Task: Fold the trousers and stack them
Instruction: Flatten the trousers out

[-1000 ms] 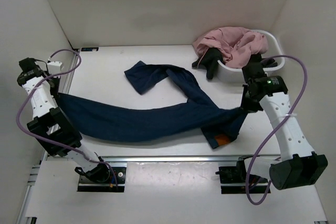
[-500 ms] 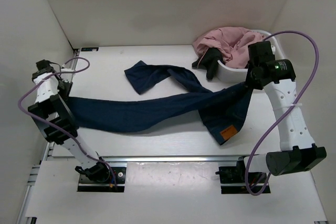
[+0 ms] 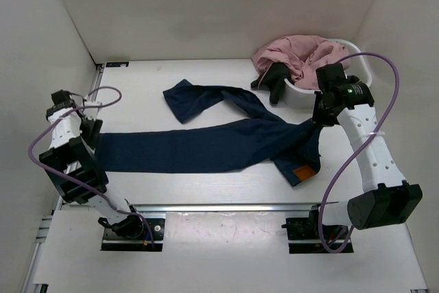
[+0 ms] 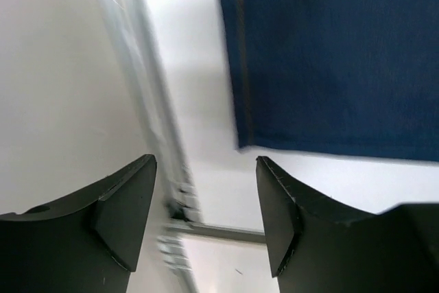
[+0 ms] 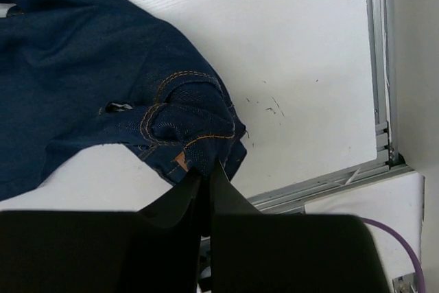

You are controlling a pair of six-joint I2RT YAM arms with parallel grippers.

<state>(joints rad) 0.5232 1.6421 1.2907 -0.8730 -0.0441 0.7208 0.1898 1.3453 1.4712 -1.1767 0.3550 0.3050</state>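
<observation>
Lying across the middle of the table (image 3: pixel 171 73), the jeans (image 3: pixel 199 150) stretched one leg from the left edge to right of centre. The other leg bent off toward the upper left of centre. The waist, tan patch (image 3: pixel 302 173) up, spread toward the lower right. The right tool (image 5: pixel 205 169) was clenched on a bunched fold of the waist, with orange stitching just ahead of its tips. The left tool (image 4: pixel 206 166) stood released with nothing between its fingers, and the leg's hem lay flat a little ahead of them.

At the upper right of the top view, just behind the right arm, a white tub (image 3: pixel 296 95) held a pink garment (image 3: pixel 302 56). A black garment (image 3: pixel 274 80) hung over its near rim. The tub sat close to the held waist.

Half a second before, the stretched leg had been broader and had reached right up to the left arm. Now it lay narrower and straighter, its hem apart from that tool. The right arm had come slightly down the frame.

The hem lay near the left rail (image 4: pixel 154 121) and the side wall (image 4: pixel 55 101), leaving scant room there. Bare table lay open in the upper middle and in the strip between the jeans and the front rail (image 3: pixel 226 207).
</observation>
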